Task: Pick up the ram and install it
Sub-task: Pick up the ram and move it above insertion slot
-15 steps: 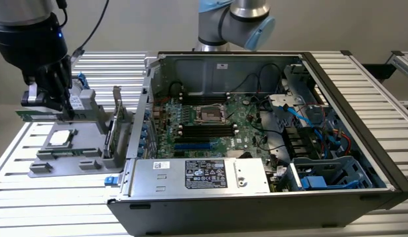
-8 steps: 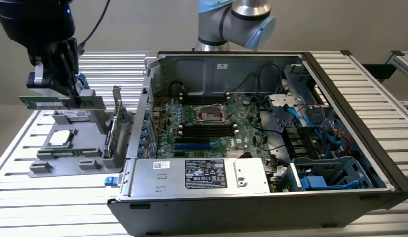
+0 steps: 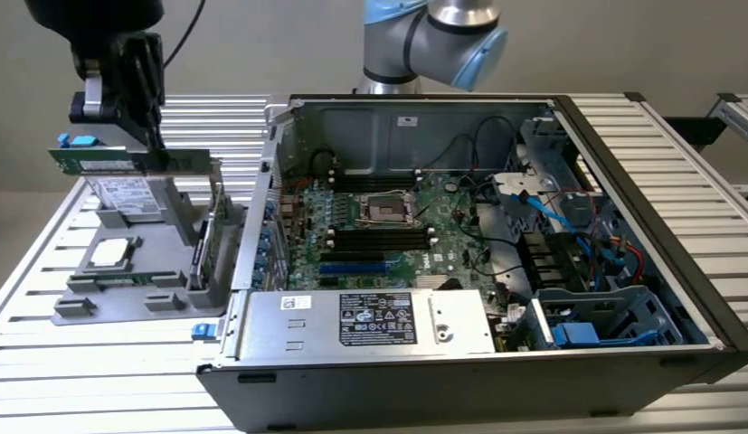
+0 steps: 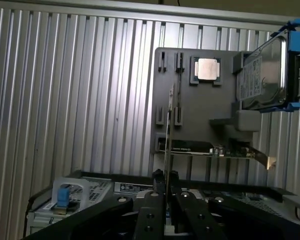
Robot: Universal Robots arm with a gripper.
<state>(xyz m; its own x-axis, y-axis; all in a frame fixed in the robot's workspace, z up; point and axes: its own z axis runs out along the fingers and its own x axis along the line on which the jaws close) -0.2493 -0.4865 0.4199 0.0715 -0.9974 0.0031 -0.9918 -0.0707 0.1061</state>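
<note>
Inspector: Status of the hand [image 3: 150, 149], please.

Assessor: Pressed nearly together, pinching the ram [image 3: 102, 163]. In the wrist view the two dark fingers [image 4: 150, 220] stand on either side of the stick, which shows edge-on as a thin line running out from between them.

Inspector: Orientation of the ram?

Assessor: Level, long side horizontal, gripped from above along its upper edge. The arm's wrist stands upright over it.

Inspector: Location?

Assessor: At the exterior view's left, raised above the grey holder [image 3: 114, 298] that sits on the slatted metal desk [image 3: 60, 362]. In that view the ram crosses in front of the top of the hard drive [image 3: 123, 194], which stands in the holder. I cannot tell from there whether the two touch. The wrist view shows the stick over the holder's narrow slots, apart from the drive.

Inspector: Other items in the holder?

Assessor: A square silver processor chip [image 3: 112, 253] lies flat in its recess. A green card [image 3: 211, 240] with a metal bracket stands upright at the side nearest the computer case [image 3: 663, 298].

Inspector: Condition of the case?

Assessor: It lies open on the desk, just beside the holder, with the motherboard [image 3: 446, 217] exposed. The black memory slots [image 3: 376, 239] sit near its middle. The ram is well apart from them, outside the case.
</note>
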